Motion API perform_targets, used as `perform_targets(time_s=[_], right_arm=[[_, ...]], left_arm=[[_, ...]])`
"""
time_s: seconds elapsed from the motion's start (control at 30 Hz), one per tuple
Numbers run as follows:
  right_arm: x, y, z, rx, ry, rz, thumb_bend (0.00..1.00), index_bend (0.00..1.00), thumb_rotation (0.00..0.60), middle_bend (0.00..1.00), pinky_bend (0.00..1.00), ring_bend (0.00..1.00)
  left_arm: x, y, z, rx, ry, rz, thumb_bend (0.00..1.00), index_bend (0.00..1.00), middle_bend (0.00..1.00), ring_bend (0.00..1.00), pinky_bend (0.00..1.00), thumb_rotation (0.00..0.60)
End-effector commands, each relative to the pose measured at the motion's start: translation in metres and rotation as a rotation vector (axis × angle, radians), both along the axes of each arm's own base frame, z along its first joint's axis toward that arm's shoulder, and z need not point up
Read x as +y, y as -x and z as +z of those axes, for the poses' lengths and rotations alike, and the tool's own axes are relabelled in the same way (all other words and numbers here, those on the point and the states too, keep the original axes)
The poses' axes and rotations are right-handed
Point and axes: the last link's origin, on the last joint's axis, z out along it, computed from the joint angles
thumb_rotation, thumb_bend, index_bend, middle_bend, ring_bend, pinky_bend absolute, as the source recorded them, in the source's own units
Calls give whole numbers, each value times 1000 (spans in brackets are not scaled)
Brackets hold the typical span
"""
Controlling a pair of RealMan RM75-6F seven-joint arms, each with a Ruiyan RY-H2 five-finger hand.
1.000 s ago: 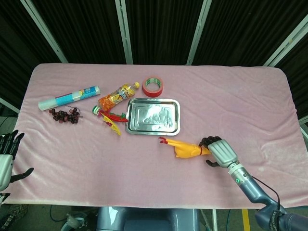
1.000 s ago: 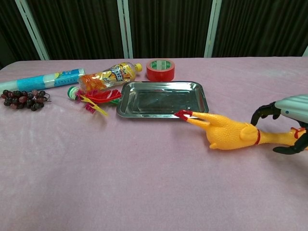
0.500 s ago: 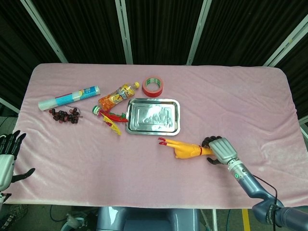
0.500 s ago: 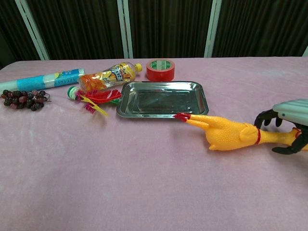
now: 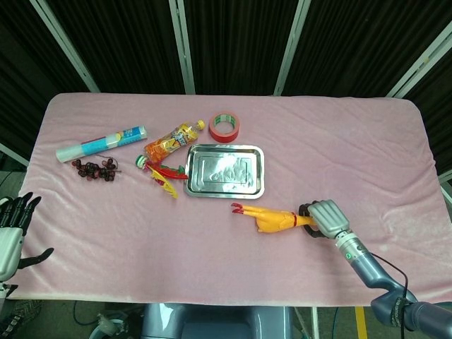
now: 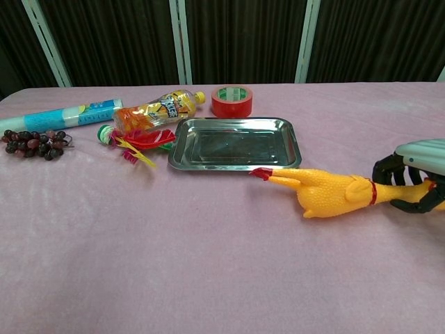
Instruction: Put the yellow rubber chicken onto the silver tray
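The yellow rubber chicken [image 5: 268, 218] [image 6: 323, 194] lies on the pink cloth, its red feet pointing toward the silver tray [image 5: 224, 189] [image 6: 182, 145] and ending just short of the tray's near rim. My right hand [image 5: 323, 219] [image 6: 411, 175] grips the chicken's head end, black fingers [image 6: 383, 170] wrapped around the neck. The tray holds nothing. My left hand [image 5: 13, 232] hangs off the table's left front edge, fingers spread, holding nothing; the chest view does not show it.
Behind the tray sits a red tape roll [image 5: 224, 126] [image 6: 231, 101]. To its left lie an orange drink bottle [image 5: 173, 140] [image 6: 154, 109], a red-and-yellow toy [image 5: 162, 173] [image 6: 140, 142], dark grapes [image 5: 96, 169] [image 6: 34, 144] and a light-blue tube [image 5: 100, 143] [image 6: 59, 115].
My right hand's fingers have closed around the chicken's neck. The chicken's feet have dropped and slid slightly left along the cloth.
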Motion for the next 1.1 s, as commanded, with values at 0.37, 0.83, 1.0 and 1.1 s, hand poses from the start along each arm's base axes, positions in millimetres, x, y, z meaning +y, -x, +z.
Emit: perform_targets(time_s=[0.37, 0.83, 1.0, 1.1], right_arm=[[5, 5, 22, -148, -23, -3, 691, 1000, 600, 724, 747, 674], [27, -11, 53, -437, -113, -28, 702, 1000, 600, 751, 770, 699], [29, -24, 56, -468, -127, -5, 702, 1000, 600, 751, 770, 699], [29, -33, 56, -470, -134, 11, 702, 1000, 600, 751, 770, 699]], left_arm=[[22, -27, -13, -40, 87, -126, 91, 92, 16, 0, 29, 600], [64, -104, -40, -176, 228, -299, 91, 170, 133, 98, 70, 600], [79, -135, -46, -212, 243, -339, 91, 199, 167, 123, 70, 600], [85, -155, -51, -227, 253, -364, 91, 220, 198, 150, 73, 600]])
